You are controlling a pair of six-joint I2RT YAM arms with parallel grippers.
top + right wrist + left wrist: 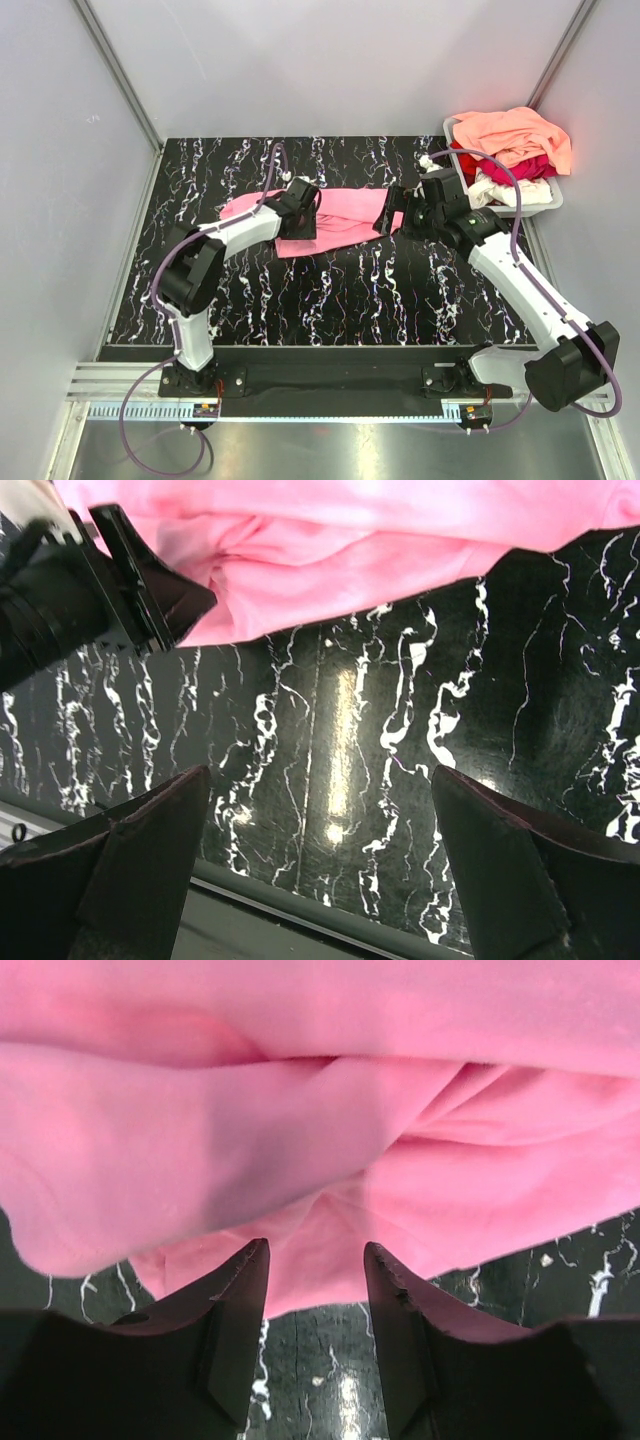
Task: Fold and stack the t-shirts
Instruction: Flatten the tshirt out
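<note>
Two claws at the pink t-shirt (345, 225) on the table (350, 300).
The pink t-shirt lies crumpled across the far middle. The left claw (315, 1255), jaws half apart, straddles the shirt's near edge, seemingly not pinching it. The right claw (320, 780) hangs wide open at its right end. Other t-shirts (515, 135) fill the tub (552, 200) at far right.

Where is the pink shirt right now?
In the top view the pink t-shirt lies on the black marbled table, between the left pincer and the right pincer; the grey tub stands to its right.
</note>
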